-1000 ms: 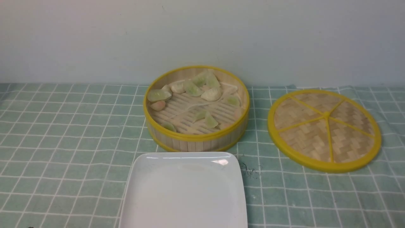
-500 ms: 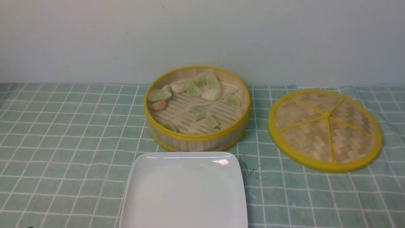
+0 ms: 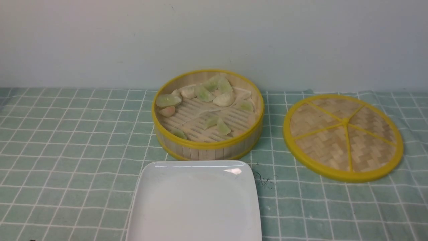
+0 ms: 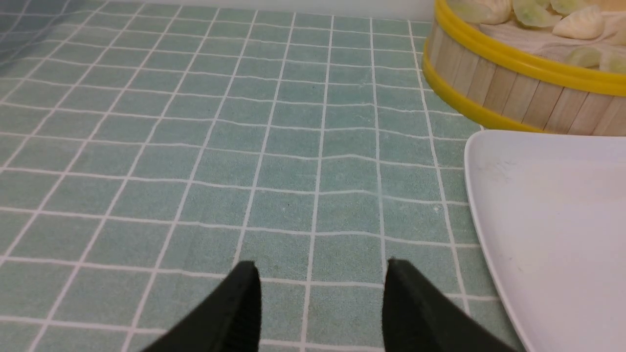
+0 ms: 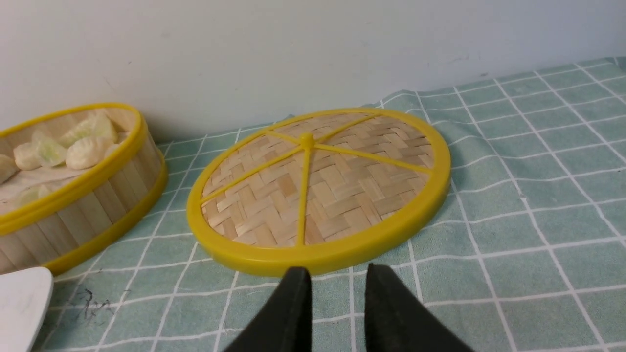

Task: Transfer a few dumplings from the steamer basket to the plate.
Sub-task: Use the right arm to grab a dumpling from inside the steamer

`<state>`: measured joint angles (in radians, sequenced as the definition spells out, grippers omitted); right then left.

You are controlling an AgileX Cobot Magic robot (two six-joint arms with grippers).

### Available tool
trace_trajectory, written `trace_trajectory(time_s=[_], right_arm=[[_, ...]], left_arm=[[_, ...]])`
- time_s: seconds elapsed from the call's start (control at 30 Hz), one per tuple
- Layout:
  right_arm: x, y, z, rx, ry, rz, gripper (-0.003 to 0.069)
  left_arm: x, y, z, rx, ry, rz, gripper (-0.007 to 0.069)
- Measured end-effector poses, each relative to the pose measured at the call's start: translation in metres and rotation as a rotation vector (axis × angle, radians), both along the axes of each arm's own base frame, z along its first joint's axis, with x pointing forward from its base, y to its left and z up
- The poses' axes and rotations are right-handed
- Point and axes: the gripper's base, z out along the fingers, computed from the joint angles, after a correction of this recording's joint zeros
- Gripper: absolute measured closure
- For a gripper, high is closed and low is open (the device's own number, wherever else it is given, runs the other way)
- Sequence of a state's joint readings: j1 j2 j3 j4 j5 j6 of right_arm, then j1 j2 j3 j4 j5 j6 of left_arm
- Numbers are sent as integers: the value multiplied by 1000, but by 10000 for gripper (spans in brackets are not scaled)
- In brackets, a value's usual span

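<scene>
The dumplings point(image 3: 224, 99) are lying in the open basket point(image 3: 207, 145), the plate point(image 3: 194, 201) is sitting just before it, presumably for short transfers, and both grippers' jaws are standing apart, holding nothing.

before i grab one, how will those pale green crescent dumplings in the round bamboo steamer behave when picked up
The pale green crescent-shaped dumplings look translucent and thin-edged, so they may be soft and squash under a firm pinch. Their faint sheen suggests they could be slippery. Several lie overlapping near the far wall of the round bamboo steamer, so lifting one might drag a neighbour.
</scene>
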<state>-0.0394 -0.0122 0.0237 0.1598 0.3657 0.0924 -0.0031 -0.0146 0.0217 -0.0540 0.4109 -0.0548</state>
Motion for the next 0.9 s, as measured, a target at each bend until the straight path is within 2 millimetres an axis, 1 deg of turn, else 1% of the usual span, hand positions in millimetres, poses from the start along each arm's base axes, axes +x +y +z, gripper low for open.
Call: trace_trajectory(time_s=[0.2, 0.3, 0.37, 0.4, 0.43, 0.47, 0.57, 0.7, 0.9], right_arm=[[0, 0, 1, 28, -13, 0, 510], [1, 1, 7, 173, -83, -11, 510], [2, 1, 12, 325, -143, -26, 510], [2, 1, 13, 327, -148, -27, 510], [2, 0, 16, 421, -185, -39, 510], [2, 0, 18, 475, -208, -47, 510], [2, -2, 21, 559, -247, -63, 510], [2, -3, 23, 600, -264, -71, 510], [1, -5, 25, 600, -292, -82, 510]], left_arm=[[0, 0, 0, 0, 0, 0, 306], [0, 0, 0, 0, 0, 0, 306], [0, 0, 0, 0, 0, 0, 306], [0, 0, 0, 0, 0, 0, 306], [0, 0, 0, 0, 0, 0, 306], [0, 0, 0, 0, 0, 0, 306], [0, 0, 0, 0, 0, 0, 306], [0, 0, 0, 0, 0, 0, 306], [0, 0, 0, 0, 0, 0, 306]])
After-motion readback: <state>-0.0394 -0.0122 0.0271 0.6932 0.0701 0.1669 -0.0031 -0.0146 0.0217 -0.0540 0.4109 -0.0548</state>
